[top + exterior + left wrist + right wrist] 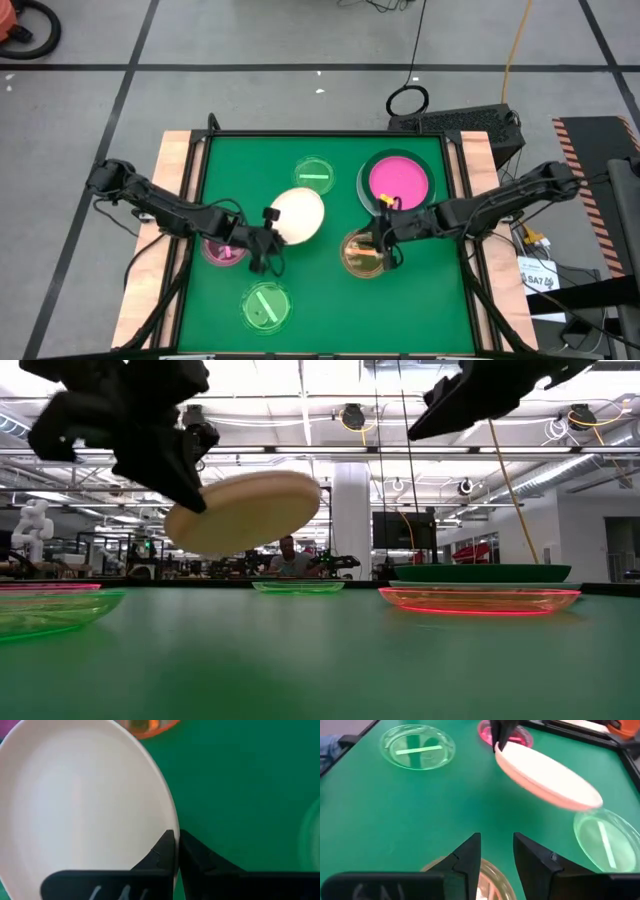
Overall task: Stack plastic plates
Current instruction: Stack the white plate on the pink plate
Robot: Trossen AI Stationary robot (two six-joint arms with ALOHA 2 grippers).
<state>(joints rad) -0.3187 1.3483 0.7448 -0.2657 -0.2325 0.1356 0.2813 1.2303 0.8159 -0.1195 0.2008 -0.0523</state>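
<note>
- The left gripper (268,240) pinches the cream plate (298,215) only at its rim, with both fingers pressed on the thin edge. The plate hangs tilted above the green table (330,310), clear of it in the low view. Such a small grip on a wide plate can slip, I think, and the plate could swing or drop.
- Just below it lie a translucent pink dish (222,250) and a translucent green dish (265,305); a falling plate could strike them.
- The right gripper (385,238) hovers over the amber dish (362,252), its fingers spread apart and holding nothing. If it descends off-centre, it may push the dish instead of gripping it.
- Farther away, the hot-pink plate (398,180) sits in the dark-green plate (364,178), with a second green dish (314,174) beside. The two arms are near, so a collision is possible.
</note>
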